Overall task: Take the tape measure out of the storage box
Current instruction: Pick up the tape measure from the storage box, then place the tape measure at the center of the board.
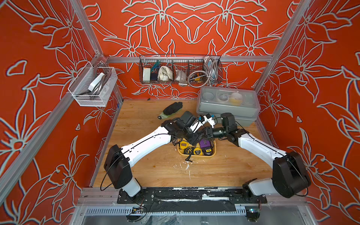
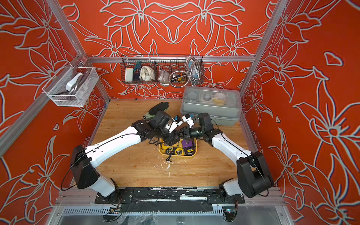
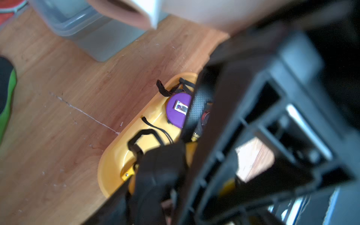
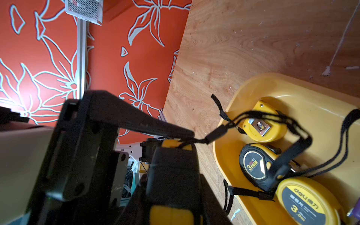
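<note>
The right hand (image 4: 187,140) is clamped on 1 yellow-and-black tape measure (image 4: 171,145) high above the storage box, probably to lift it clear, but its strap (image 4: 216,134) trails into the box. The left hand (image 1: 193,138) hovers over the box too; it is open.

— Colours?
— White shells on the long links of the left arm (image 1: 148,142) and right arm (image 1: 259,148), with black housings at every joint.
— Cables?
— A thin black one runs along each white shell. Just behind the right pincer (image 1: 201,135) sits a black cylinder, and near it a small white block with a blue plug.
</note>
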`<state>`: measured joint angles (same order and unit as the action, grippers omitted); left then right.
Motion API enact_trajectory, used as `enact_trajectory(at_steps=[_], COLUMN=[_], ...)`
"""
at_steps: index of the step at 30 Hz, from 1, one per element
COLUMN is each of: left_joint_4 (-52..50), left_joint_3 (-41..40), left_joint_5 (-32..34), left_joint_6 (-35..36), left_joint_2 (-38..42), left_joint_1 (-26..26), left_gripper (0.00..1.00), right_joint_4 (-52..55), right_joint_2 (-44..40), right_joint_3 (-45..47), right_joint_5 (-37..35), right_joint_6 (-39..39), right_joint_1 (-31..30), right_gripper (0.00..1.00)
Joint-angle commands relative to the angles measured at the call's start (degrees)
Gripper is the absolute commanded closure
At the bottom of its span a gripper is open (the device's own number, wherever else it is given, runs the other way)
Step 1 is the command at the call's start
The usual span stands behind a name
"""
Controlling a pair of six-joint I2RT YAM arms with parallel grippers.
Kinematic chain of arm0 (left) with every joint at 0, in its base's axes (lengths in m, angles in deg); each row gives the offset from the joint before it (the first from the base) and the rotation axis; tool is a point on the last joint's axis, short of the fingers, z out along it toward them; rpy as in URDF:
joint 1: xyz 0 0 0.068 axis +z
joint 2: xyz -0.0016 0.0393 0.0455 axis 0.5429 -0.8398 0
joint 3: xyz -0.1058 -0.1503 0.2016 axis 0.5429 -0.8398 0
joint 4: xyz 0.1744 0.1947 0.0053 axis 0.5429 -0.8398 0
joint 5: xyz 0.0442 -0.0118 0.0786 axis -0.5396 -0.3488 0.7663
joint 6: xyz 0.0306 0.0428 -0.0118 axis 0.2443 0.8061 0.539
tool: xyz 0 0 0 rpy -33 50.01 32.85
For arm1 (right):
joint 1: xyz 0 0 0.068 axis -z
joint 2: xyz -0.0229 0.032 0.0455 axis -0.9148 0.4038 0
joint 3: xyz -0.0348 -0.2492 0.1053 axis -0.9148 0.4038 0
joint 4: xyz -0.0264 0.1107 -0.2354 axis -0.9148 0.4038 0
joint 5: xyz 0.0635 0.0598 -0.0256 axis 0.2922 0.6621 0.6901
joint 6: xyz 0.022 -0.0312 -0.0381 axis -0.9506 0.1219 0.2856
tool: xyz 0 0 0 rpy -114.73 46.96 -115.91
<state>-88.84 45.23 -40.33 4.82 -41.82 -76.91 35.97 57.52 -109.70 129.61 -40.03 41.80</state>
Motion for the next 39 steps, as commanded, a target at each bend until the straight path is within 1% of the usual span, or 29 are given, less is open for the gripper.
enact_trajectory(at_steps=[1,2,3,4,7,9,12,14,17,20,23,25,29,33,34,37,38,39], left_joint_4=[2.4,2.8,3.3,3.4,0.5,-3.7,-8.7,-10.4,-13.0,-16.4,-18.1,-18.9,-21.3,-21.9,-22.4,-24.5,-24.8,-25.0], left_joint_3=[3.5,3.7,3.8,4.0,6.9,10.0,13.0,13.9,15.9,19.4,22.3,23.7,27.0,29.2,30.2,33.2,33.8,34.2], left_joint_5=[3.3,3.7,3.9,4.3,5.4,5.9,6.6,5.8,4.0,3.1,2.0,1.0,1.1,1.2,1.0,1.6,1.8,2.1], left_joint_6=[-1.7,-2.2,-2.9,-3.6,-6.0,-7.4,-10.1,-12.0,-14.3,-15.3,-16.3,-16.9,-17.8,-19.1,-19.2,-19.3,-19.4,-19.4], left_joint_2=[-0.7,-0.2,0.4,0.8,0.0,-2.6,-7.8,-11.2,-16.6,-22.1,-26.0,-27.8,-30.7,-32.2,-32.9,-35.4,-36.1,-36.6], left_joint_1=[-0.3,-0.3,-0.2,-0.2,0.3,0.4,0.4,0.5,0.1,-0.6,-1.2,-1.5,-2.4,-3.1,-3.4,-4.1,-4.3,-4.5], left_gripper=[0.07,0.02,0.0,0.0,0.0,0.0,0.0,0.0,0.0,0.0,0.0,0.0,0.0,0.0,0.0,0.0,0.0,0.0], right_joint_4=[-0.2,0.3,1.2,2.4,8.6,13.1,15.9,16.8,19.0,17.8,17.5,16.8,13.6,12.8,12.6,12.3,12.1,12.0], right_joint_2=[0.3,-0.1,-0.8,-1.7,-6.4,-9.7,-12.7,-13.8,-14.7,-14.8,-12.9,-12.1,-11.9,-10.8,-10.0,-7.7,-7.1,-6.6], right_joint_3=[-0.4,-0.5,-0.6,-0.5,-0.2,0.5,3.9,6.9,10.6,13.8,15.9,17.5,20.2,20.8,20.7,20.4,20.2,20.1], right_joint_5=[0.9,0.7,0.4,-0.2,-2.0,-3.7,-7.2,-9.8,-15.1,-18.8,-20.5,-22.1,-23.9,-25.9,-26.3,-27.1,-27.4,-27.8], right_joint_6=[0.3,0.3,0.5,0.8,3.7,5.9,6.1,6.7,8.1,8.6,10.2,10.8,10.4,11.0,11.3,12.3,12.5,12.6], right_joint_1=[0.4,1.5,3.3,5.4,14.9,22.6,32.8,37.6,42.7,43.5,43.6,43.5,43.6,43.5,43.5,43.5,43.5,43.5], right_gripper=[0.79,0.79,0.79,0.8,0.8,0.8,0.8,0.8,0.8,0.79,0.78,0.77,0.77,0.75,0.73,0.65,0.6,0.56])
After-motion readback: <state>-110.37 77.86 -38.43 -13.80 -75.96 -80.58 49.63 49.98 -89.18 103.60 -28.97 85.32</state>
